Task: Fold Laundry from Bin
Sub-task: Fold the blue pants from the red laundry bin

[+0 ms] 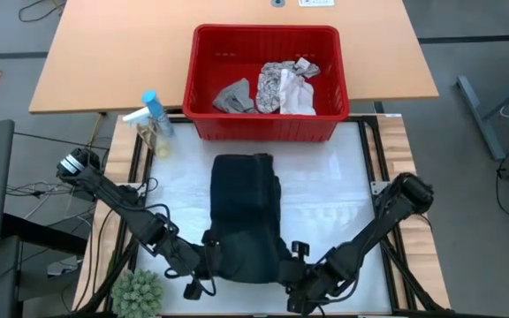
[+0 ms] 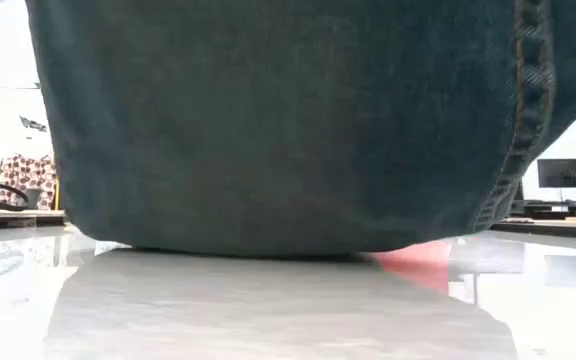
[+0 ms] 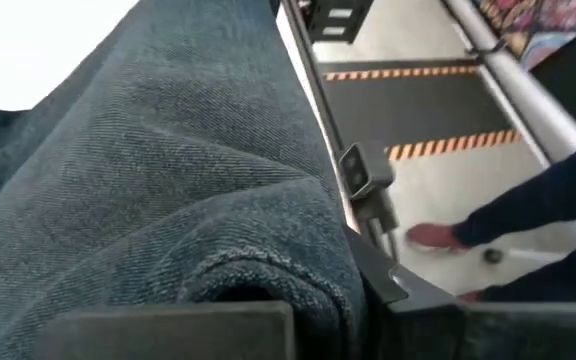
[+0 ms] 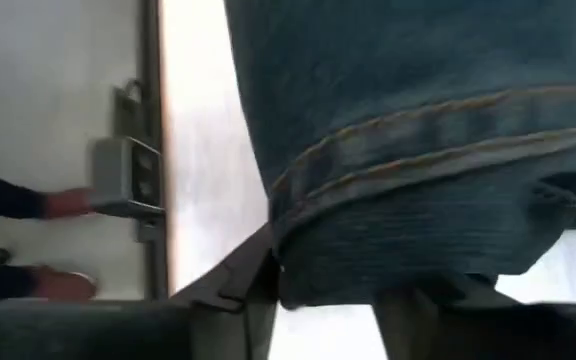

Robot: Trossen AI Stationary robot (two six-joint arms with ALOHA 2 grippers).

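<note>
The large dark garment [image 1: 246, 212] lies folded into a long block on the white mat, its near end raised between my two grippers. In the low view the garment [image 2: 288, 120] fills the picture and rests on the mat by its lower fold. My left gripper [image 1: 212, 258] is shut on the garment's near left corner. At the near right corner my right gripper [image 1: 292, 265] has its fingers apart, with the stitched hem [image 4: 388, 250] between them. The red bin [image 1: 263, 32] stands at the far side and holds a leaf-patterned cloth [image 1: 277, 84], a grey cloth [image 1: 235, 95] and a whitish cloth [image 1: 300, 99]. My left gripper pinches a rolled fold of several layers [image 3: 268, 275] at the garment's near left corner. It comes in from the near left, slanting down. Only the garment's far part lies on the mat. My right gripper's fingers [image 4: 228, 290] flank the hem; I cannot tell whether they touch it.
A spray bottle [image 1: 153, 115] stands left of the bin by the mat's far left corner. A small green plant [image 1: 138, 293] sits at the near left edge. A person's legs and shoes [image 3: 528, 215] show on the floor beyond the table.
</note>
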